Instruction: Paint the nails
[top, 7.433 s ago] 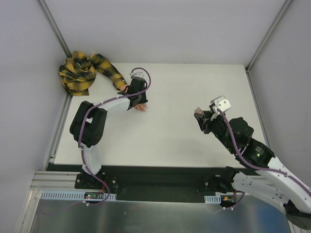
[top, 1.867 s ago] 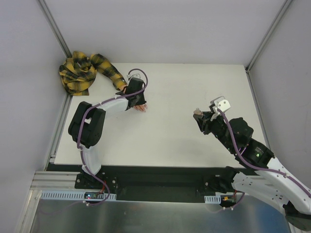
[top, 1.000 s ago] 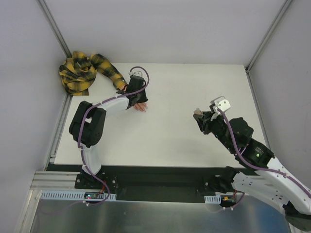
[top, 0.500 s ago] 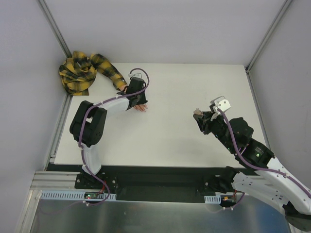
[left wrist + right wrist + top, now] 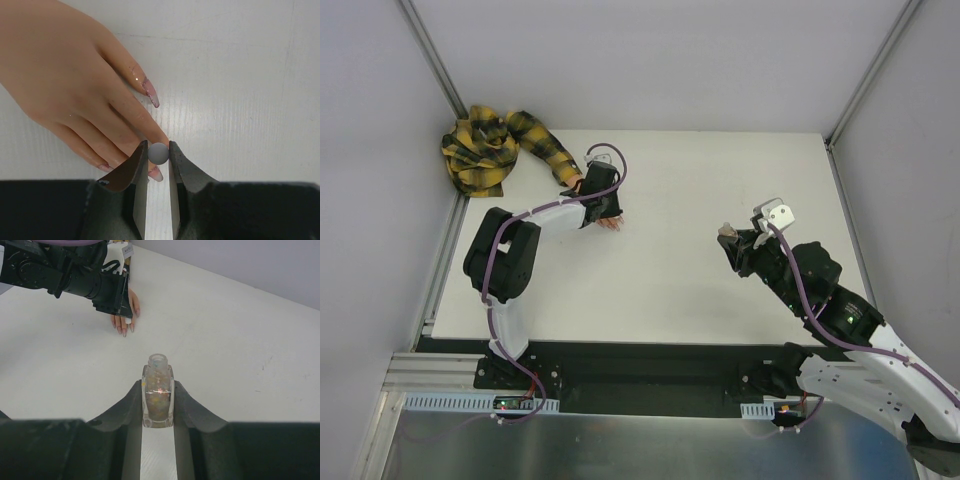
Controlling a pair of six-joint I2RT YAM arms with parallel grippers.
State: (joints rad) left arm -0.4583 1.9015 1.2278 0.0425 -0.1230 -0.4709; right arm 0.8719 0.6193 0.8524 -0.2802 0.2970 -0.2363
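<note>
The peach mannequin hand [image 5: 70, 75] lies flat on the white table, and its yellow-and-black plaid sleeve [image 5: 500, 145] runs to the back left. Pinkish nails [image 5: 151, 95] show on its fingertips. My left gripper [image 5: 158, 153] is shut on the round grey brush cap [image 5: 159, 153], seen end-on just above a middle fingertip. The brush itself is hidden under the cap. From above, the left gripper [image 5: 604, 203] covers most of the hand [image 5: 612, 223]. My right gripper [image 5: 158, 396] is shut on the uncapped glitter nail-polish bottle [image 5: 158, 390], held upright at the right [image 5: 727, 232].
The bunched plaid cloth [image 5: 475, 150] lies at the table's back left corner by the frame post. In the right wrist view the left arm [image 5: 65, 275] lies over the hand [image 5: 125, 322] far off. White table [image 5: 700, 180] lies between the arms.
My left gripper has shifted slightly over the hand's fingertips. The right arm and its bottle have not moved.
</note>
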